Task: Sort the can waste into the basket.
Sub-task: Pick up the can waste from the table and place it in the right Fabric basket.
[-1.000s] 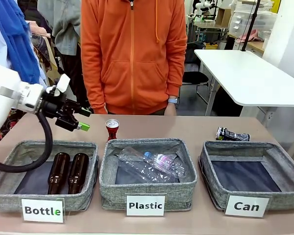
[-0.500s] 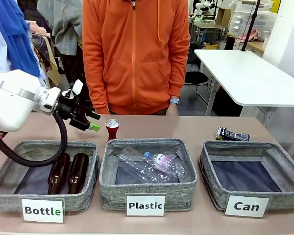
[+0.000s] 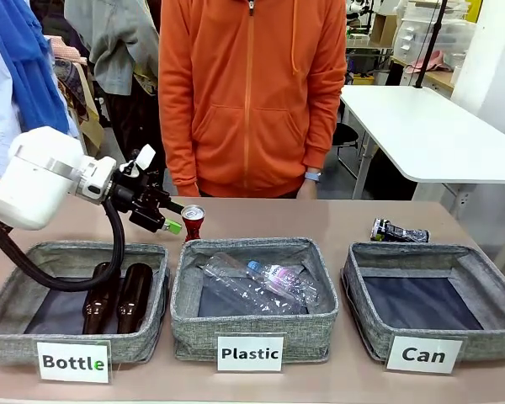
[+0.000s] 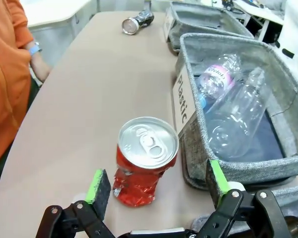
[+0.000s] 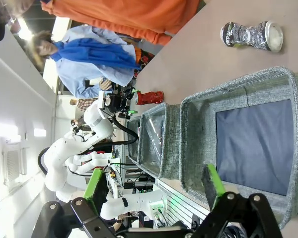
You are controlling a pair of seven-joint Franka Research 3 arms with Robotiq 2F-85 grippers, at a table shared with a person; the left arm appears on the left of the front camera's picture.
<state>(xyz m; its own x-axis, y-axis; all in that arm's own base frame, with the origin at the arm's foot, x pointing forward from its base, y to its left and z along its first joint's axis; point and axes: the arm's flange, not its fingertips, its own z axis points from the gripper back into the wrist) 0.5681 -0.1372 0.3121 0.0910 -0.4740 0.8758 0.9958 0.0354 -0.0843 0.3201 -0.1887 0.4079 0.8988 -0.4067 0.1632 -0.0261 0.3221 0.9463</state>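
Two wide-open, empty jaws on my left gripper face the red can by the desk's far edge, ready to grab.

The left arm has swung farther in from the left, carrying the left gripper past the far rim of the "Bottle" bin toward the middle. A second ago it hung well short of the red can; now its spread fingers are just beside it (in the left wrist view the can stands between the two green pads). The person in the orange hoodie has shifted slightly to picture right.
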